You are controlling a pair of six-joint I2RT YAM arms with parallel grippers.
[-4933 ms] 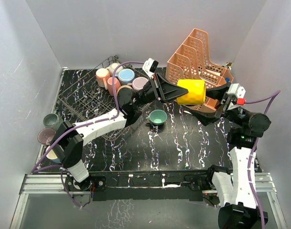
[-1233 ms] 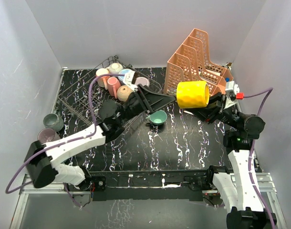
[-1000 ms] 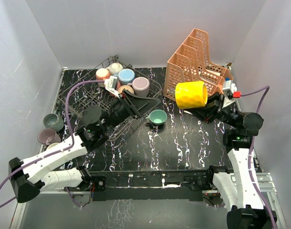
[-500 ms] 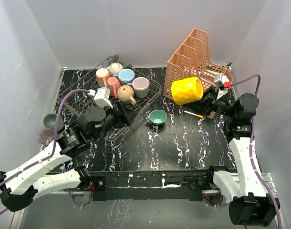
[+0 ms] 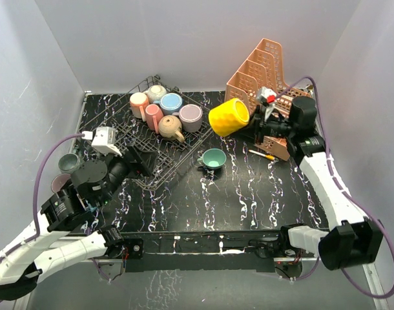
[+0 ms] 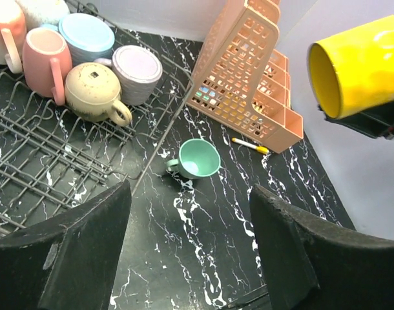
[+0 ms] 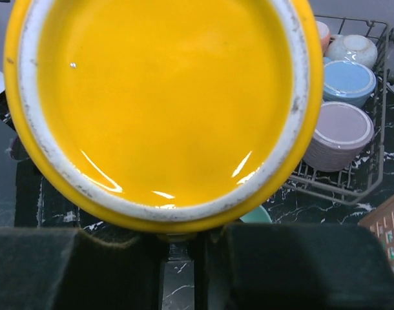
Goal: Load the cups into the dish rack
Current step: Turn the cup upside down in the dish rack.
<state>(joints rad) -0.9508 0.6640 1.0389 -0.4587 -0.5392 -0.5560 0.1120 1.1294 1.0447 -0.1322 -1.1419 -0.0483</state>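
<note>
The right jaws are clamped on a glossy yellow cup (image 5: 228, 117), a faceted cylinder with a scuffed pale rim, held on its side in the air between the dark wire dish rack (image 5: 123, 139) and the perforated orange organizer (image 5: 265, 68). The left jaws gape wide, empty, over the black marbled desk (image 5: 248, 194); pastel cups (image 5: 171, 102) cluster in the rack's far right corner.

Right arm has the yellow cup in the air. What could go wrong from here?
1. The yellow cup hangs tilted above the table; a slip could smash it near the teal cup.
2. The dish rack is crowded at its far corner; the lilac cup sits closest and may get knocked.
</note>
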